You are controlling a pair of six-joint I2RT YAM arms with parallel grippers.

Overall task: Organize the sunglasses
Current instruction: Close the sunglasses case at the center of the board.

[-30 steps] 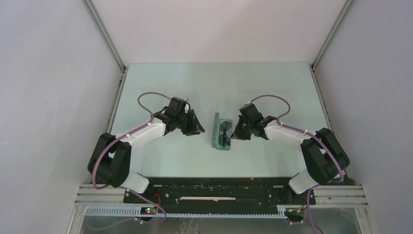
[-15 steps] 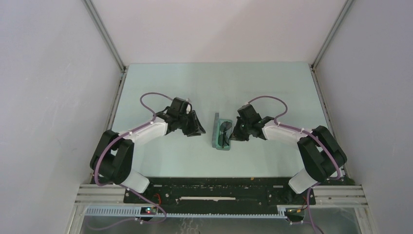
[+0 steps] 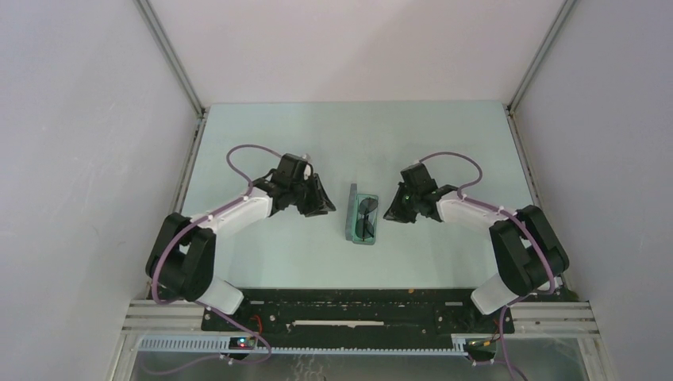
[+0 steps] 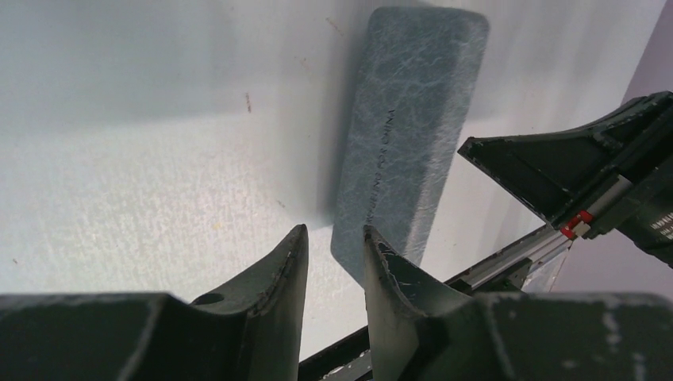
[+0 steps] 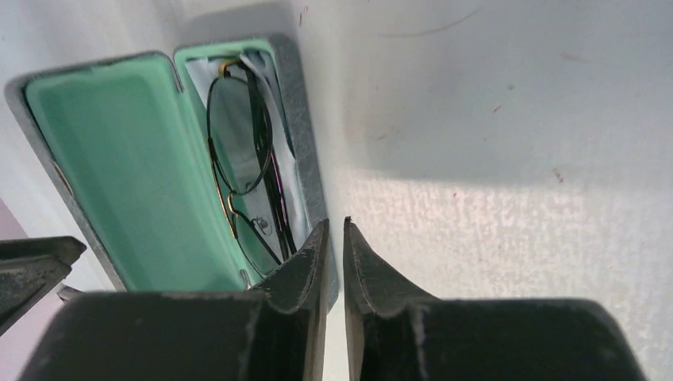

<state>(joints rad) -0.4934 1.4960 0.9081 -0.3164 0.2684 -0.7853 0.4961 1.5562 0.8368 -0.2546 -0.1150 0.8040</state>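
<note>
On the left, the left gripper (image 4: 333,258) sits low over the pale green table top (image 3: 444,143). Its black fingers are parted only a little and hold nothing, just beside the outer face of the upright lid of the slate-grey oblong hard case (image 4: 409,135) with its mint-green lining. A careless push from this side could slam the lid or skid the whole case to the right. The thin black wire-framed sunglasses (image 5: 242,171) lie folded inside the open tray, arms tucked in. If the lid comes down while the frame sits proud of the tray, it could pinch or bend the wire. On the right, the right gripper (image 5: 334,242) is all but clenched and empty, with the sunglasses just to its left, close but untouched.
</note>
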